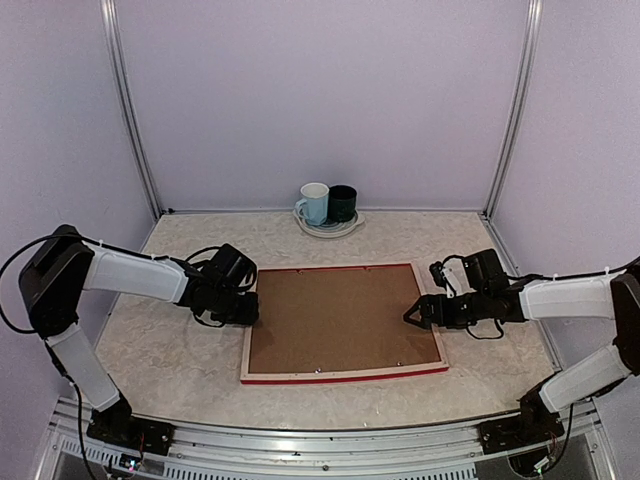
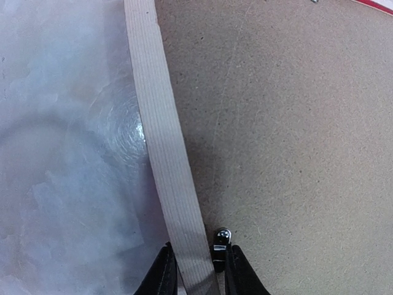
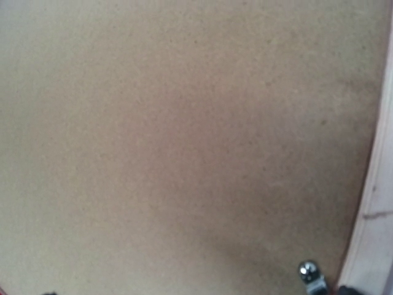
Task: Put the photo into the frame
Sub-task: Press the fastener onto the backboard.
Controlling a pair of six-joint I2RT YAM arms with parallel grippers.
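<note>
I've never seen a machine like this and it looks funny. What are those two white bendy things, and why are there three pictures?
Those are two robot arms, fixed at the near edge of a table. Each ends in a claw with two fingers. The wide picture comes from a camera above and behind them. The other two come from small cameras on the wrists, so they look very close up.

On the table lies a picture frame, face down, with a brown backing board in it. At the back, two mugs stand on a plate.

The left gripper has its fingers pinched around the frame's pale wooden edge. The right gripper is open above the frame's other side, holding nothing. No photo shows in these pictures.
</note>
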